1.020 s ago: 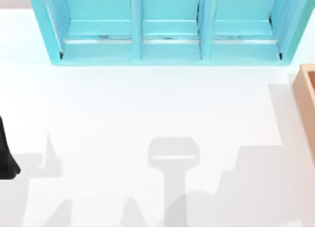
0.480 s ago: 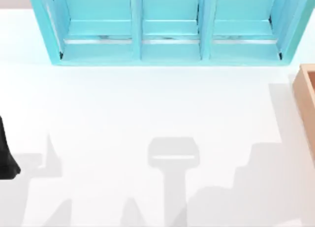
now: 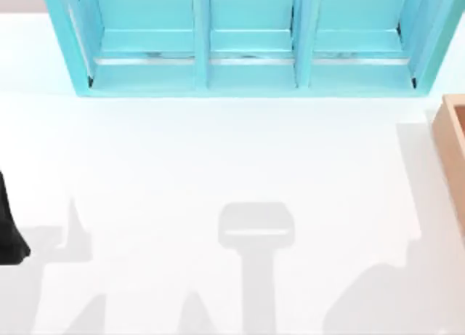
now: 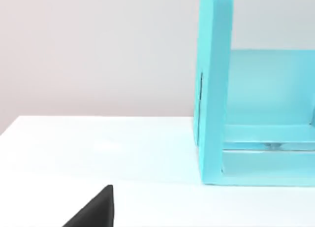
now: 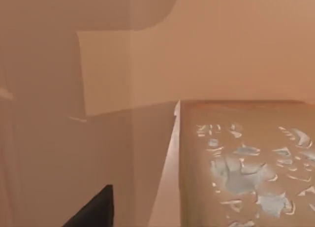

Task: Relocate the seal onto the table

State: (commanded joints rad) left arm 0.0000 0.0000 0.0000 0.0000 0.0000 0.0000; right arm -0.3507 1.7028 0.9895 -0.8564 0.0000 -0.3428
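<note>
Top view: the white bench (image 3: 218,153) carries a turquoise shelf unit (image 3: 247,66) at the far edge. A tan wooden box (image 3: 454,153) sits at the right, and the left arm (image 3: 9,233) is parked at the left edge.

Left wrist view: a dark tip of the left claw (image 4: 96,212) hangs over the bench near the shelf unit's end; apart or together cannot be told.

Right wrist view: the right claw (image 5: 96,212) is down inside the wooden box. The golden-brown seal (image 5: 246,163) stands close beside it, and the claw's state likewise cannot be told.

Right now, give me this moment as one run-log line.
left arm: parked, table's left edge | right gripper: inside wooden box, beside seal | seal: not yet on table
</note>
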